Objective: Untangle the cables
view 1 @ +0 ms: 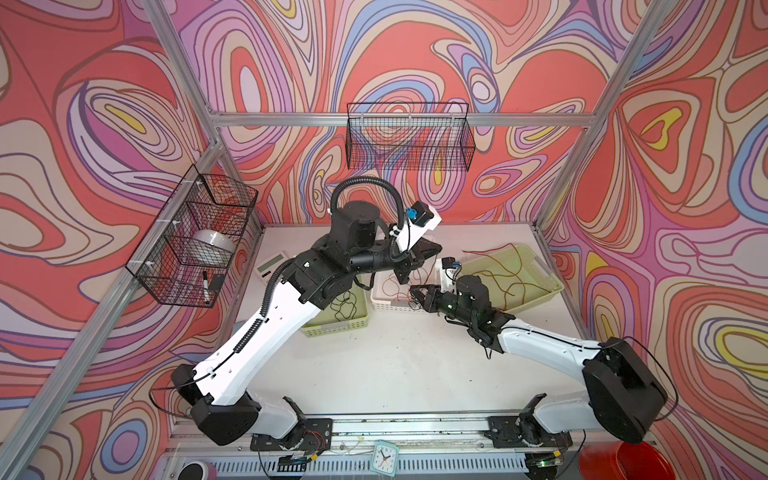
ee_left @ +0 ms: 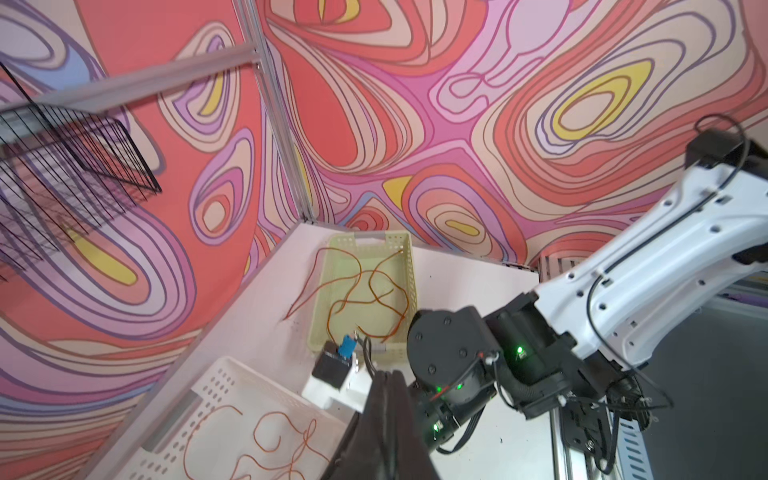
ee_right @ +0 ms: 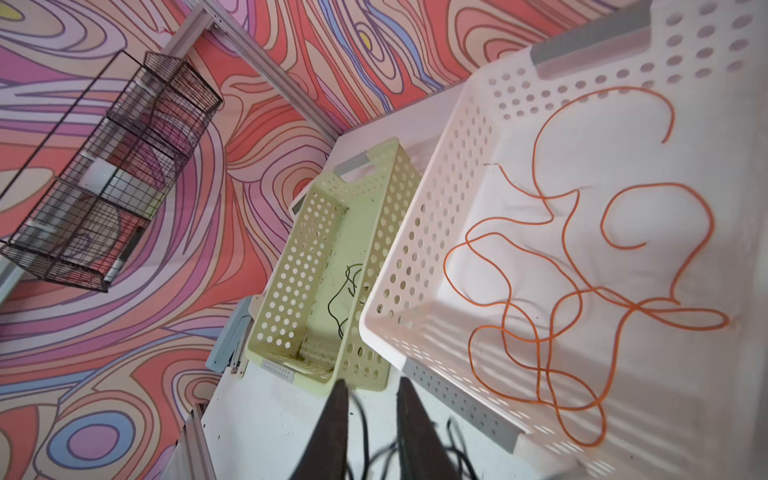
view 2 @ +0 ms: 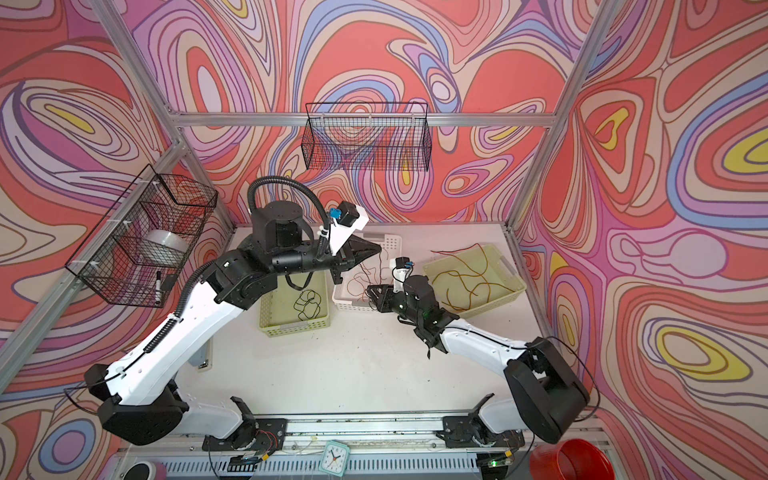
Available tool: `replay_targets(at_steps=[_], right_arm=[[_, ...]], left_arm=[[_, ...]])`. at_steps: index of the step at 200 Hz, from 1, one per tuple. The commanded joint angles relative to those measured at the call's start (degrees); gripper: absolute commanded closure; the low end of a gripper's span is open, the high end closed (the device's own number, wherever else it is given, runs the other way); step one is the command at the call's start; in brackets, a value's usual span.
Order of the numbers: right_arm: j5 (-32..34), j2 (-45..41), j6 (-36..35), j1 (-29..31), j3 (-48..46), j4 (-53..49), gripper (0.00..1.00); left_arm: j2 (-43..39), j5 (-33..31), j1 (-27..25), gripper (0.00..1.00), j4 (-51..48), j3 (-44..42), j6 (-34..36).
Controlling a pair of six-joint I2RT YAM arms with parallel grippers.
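Over the far end of the white basket point(view 2: 347, 306), the left gripper point(view 2: 376, 248) hangs with jaws pressed together; any pinched strand is too thin to tell. Below sprawl the orange cables point(ee_right: 636, 308). At the basket's near right corner, the right gripper point(ee_right: 370, 392), narrowly parted, sits nearer them.

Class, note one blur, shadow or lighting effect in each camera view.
Right wrist view: the gripper and black cables by it are out of focus; striped shadows fall inside the white basket. Left wrist view: the wire basket is smeared. Both top views: evenly lit.
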Motion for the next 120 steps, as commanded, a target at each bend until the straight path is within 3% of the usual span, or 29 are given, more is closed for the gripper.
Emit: replay_targets(at_steps=[1, 21, 42, 79, 103, 120], right_arm=[[-1.52, 3.39, 2.75, 1.46, -1.6, 1.64, 0.88], [-1.05, 5.93, 6.1, 1.57, -5.13, 6.02, 1.0], [-0.68, 6.35, 7.03, 1.78, -8.2, 8.83, 1.0], [0.38, 2.55, -2.03, 2.88, -5.67, -3.45, 1.0], [3.85, -1.79, -7.57, 2.89, -4.77, -12.2, 0.84], [8.47, -4.76, -10.47, 2.88, -3.86, -18.91, 0.76]], left_arm=[[1.49, 0.45, -0.35, 1.0, -3.69, 6.8, 1.93], [2.84, -0.63, -0.33, 1.0, -6.54, 13.82, 3.05], [3.98, -3.58, -0.34, 1.0, -9.66, 21.52, 5.56], [5.5, -12.69, -0.35, 1.0, -15.8, 29.54, 10.99], [3.31, -22.25, 0.99, 1.0, -17.45, 25.11, 13.85], [0.54, -24.75, 5.69, 1.0, -17.46, 19.46, 12.08]])
